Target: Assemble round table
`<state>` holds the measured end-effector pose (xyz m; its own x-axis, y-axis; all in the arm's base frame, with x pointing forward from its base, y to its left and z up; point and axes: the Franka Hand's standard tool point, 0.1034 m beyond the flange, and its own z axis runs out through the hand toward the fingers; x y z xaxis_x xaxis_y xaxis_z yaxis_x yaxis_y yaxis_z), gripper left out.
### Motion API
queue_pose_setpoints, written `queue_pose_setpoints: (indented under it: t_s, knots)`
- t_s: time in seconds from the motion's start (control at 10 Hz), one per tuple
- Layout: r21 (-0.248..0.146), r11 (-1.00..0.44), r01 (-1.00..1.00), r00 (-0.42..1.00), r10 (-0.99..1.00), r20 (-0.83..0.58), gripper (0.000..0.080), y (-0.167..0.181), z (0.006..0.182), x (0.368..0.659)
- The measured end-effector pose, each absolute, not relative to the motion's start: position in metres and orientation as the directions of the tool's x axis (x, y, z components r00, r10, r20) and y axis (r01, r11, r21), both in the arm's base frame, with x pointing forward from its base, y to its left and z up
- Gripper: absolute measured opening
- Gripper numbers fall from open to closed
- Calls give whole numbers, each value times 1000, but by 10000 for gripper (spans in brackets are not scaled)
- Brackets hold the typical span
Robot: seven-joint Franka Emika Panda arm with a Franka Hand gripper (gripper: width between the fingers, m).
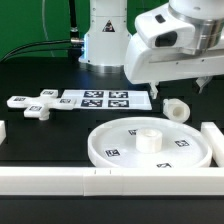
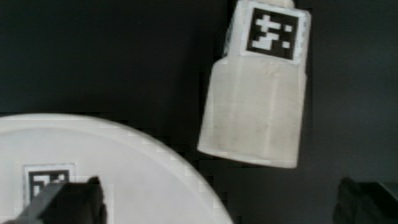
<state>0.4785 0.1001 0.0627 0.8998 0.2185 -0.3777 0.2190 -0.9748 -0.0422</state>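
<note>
The large round rimmed disc lies flat on the black table with its central hub up. The short cylindrical leg lies on its side just behind the disc, toward the exterior view's right. The small cross-shaped foot lies at the exterior view's left. My gripper hangs above the leg, open and empty. In the wrist view the leg lies between and ahead of the dark fingers, beside the disc's rim. The gripper touches nothing.
The marker board lies behind the disc. Long white bars run along the front, at the exterior view's right and at its left edge. The robot base stands at the back.
</note>
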Motion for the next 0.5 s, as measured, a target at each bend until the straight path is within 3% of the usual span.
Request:
queue_pose_setpoints:
  t_s: [0.4, 0.5]
  knots:
    - [-60, -977, 206, 739, 195, -644, 649, 103, 51, 476]
    - [-48, -979, 197, 692, 174, -701, 649, 106, 47, 473]
